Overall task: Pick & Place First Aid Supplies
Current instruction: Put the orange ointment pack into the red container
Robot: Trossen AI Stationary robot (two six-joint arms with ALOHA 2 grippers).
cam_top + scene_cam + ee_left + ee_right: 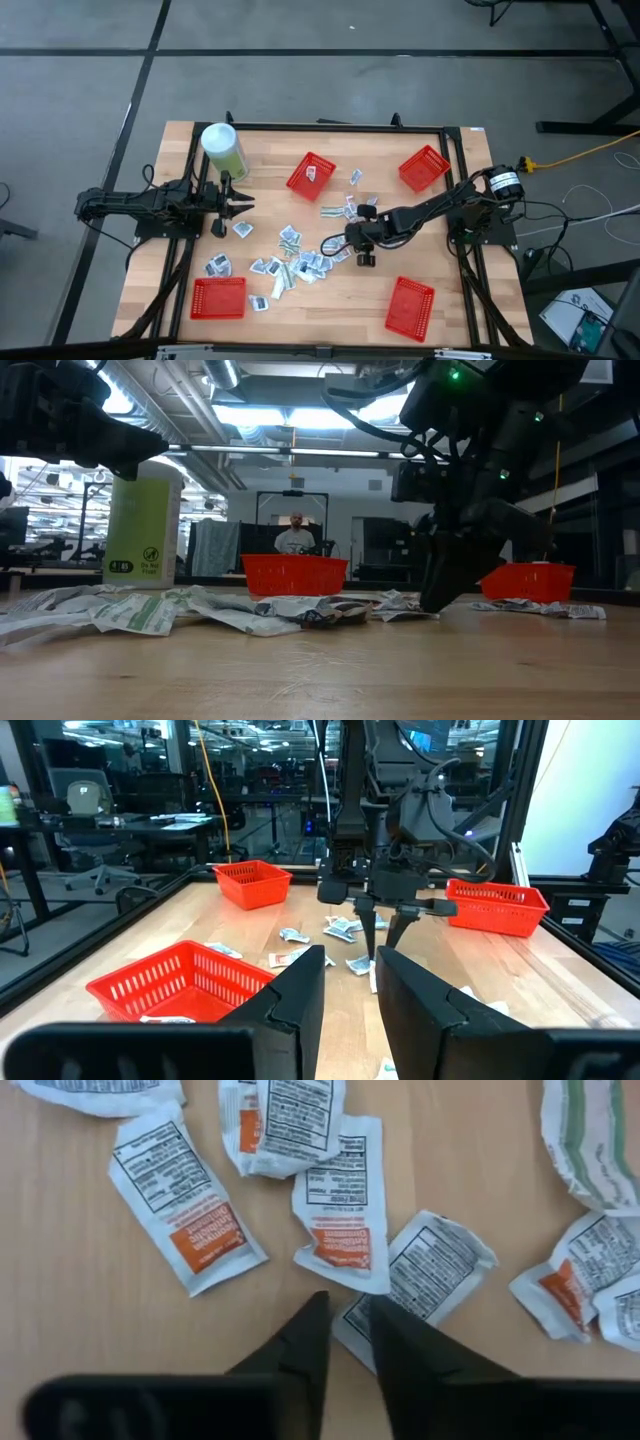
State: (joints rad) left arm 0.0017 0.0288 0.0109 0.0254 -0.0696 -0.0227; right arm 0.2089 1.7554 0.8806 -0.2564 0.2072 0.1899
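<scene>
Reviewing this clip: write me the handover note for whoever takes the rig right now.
Right gripper: down at mid-table over the packet pile, jaws nearly together on the edge of a white packet; grip not confirmed.
Left gripper: waiting by the green canister, jaws slightly apart, holding nothing.
Done: one packet visible in the upper-left basket.
Left: most packets lie loose on the table.

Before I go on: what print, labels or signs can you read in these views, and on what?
Nothing reads clearly.
Packets under the right claw: black print blocks, orange bands, too blurred to quote.
Pale-green canister: round dark emblem and small label, illegible.
Packet in a red basket: too small.
</scene>
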